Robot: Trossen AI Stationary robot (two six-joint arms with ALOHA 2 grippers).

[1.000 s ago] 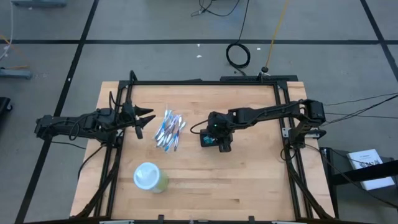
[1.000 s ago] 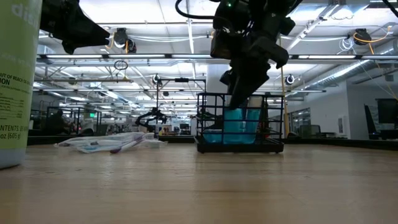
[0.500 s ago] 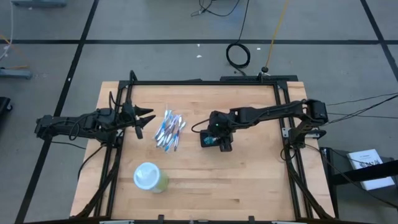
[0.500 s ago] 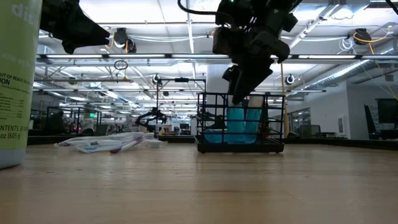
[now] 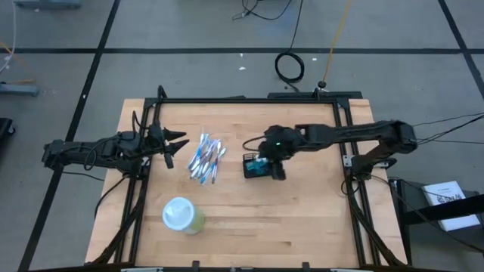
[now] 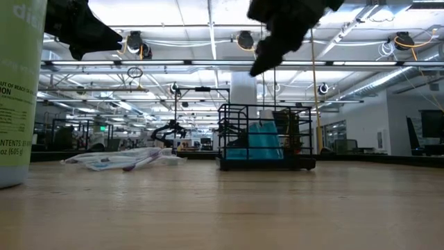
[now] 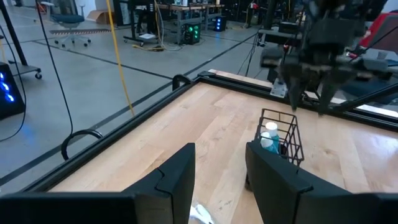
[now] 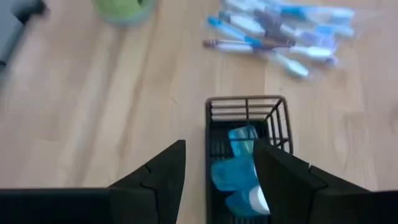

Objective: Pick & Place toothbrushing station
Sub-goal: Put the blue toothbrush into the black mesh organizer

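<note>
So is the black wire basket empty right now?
No, the wire basket has blue items sitting inside it, seen plainly from the right arm's own camera.

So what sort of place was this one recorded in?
Most likely a robotics lab or workshop hall: a wooden table framed by black rails stands on a grey concrete floor with loose cables, and the low view shows ceiling strip lights over more metal workbenches behind.

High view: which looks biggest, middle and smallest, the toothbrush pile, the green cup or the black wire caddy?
Biggest: green cup. The toothbrush pile looks about as big, so that's unsure. Smallest: black wire caddy.
</note>
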